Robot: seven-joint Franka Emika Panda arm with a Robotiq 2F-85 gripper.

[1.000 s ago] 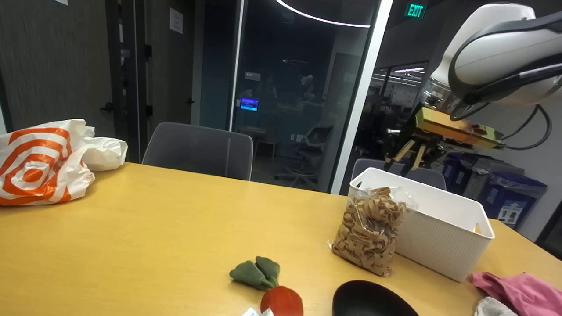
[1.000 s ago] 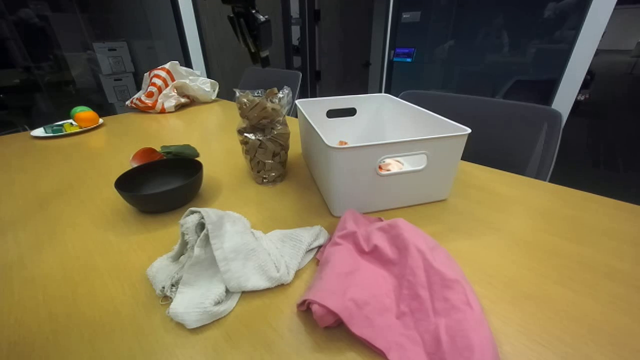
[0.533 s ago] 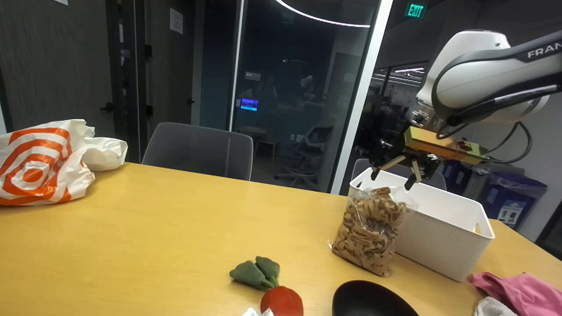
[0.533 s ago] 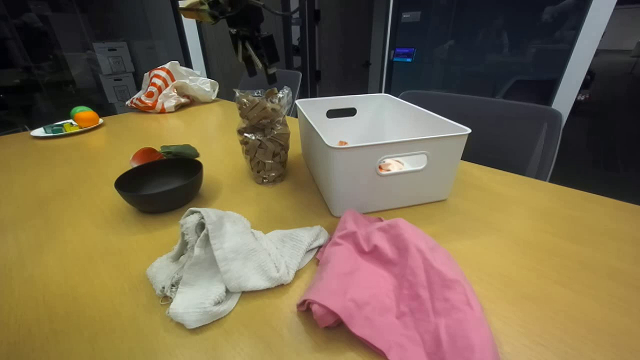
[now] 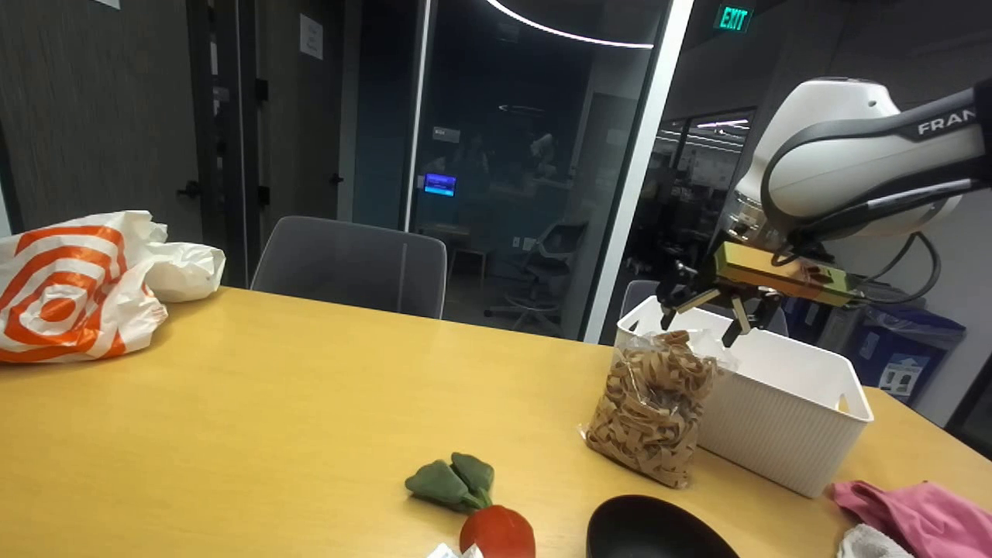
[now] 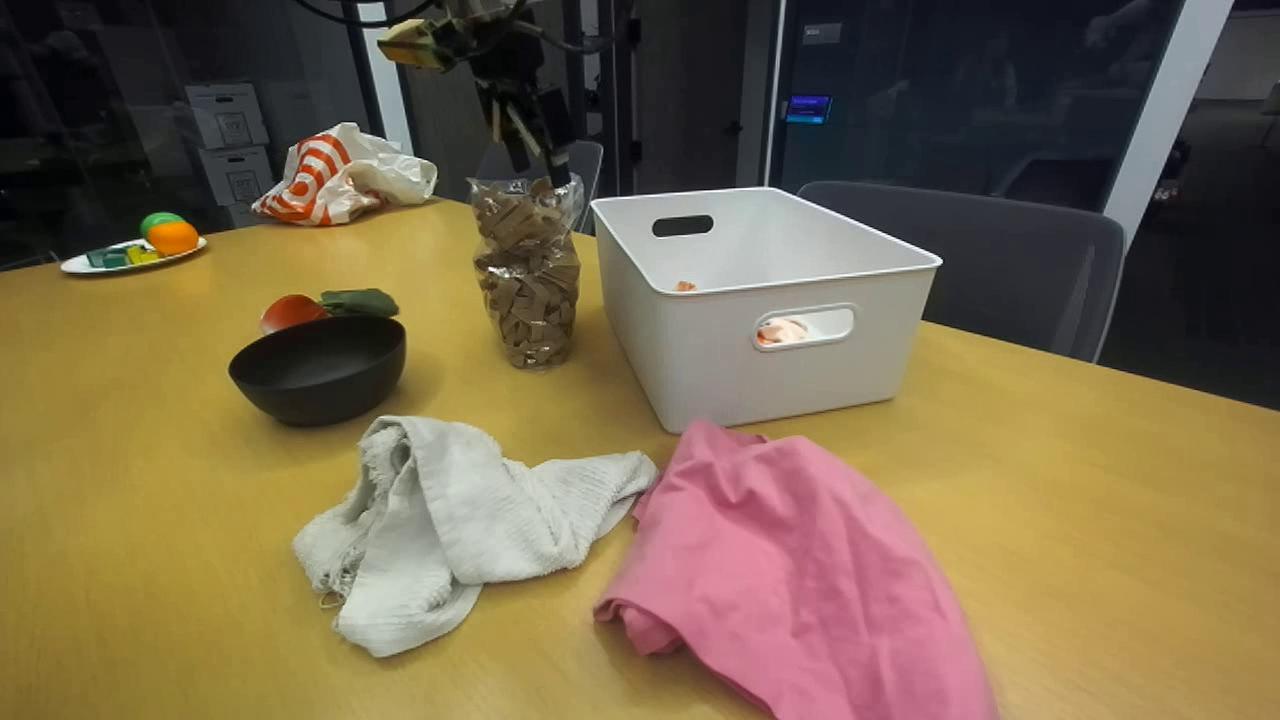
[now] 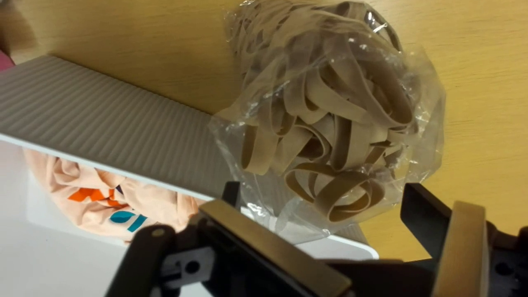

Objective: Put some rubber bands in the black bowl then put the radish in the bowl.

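The gripper (image 5: 699, 328) has its two fingers (image 7: 425, 218) spread wide over the top of a clear plastic bag (image 5: 651, 415); I cannot tell if a tip touches the thin, shiny plastic. The rubber bands (image 7: 338, 99) are inside the bag — flat, tan loops, all curled and tangled; the bag stands on the smooth yellow table (image 5: 310, 434), just beside the white basket (image 5: 775, 434), whose long side has fine ribs. In an exterior view the bottom edge cuts off the black bowl (image 5: 651, 531), round and smooth; in an exterior view the bowl hides part of the radish (image 6: 295, 313), which lies on the table — a red ball with thick green leaves; a white thing (image 5: 471, 552) by it is cut off too, so I cannot name it. In the wrist view a crumpled peach cloth (image 7: 142, 198) with orange and teal marks lies in the basket; in an exterior view just a bit peeks through the handle hole. The white towel (image 6: 480, 510) is bumpy and folded; the pink cloth (image 6: 790, 570) is creased, and cut off in both exterior views.
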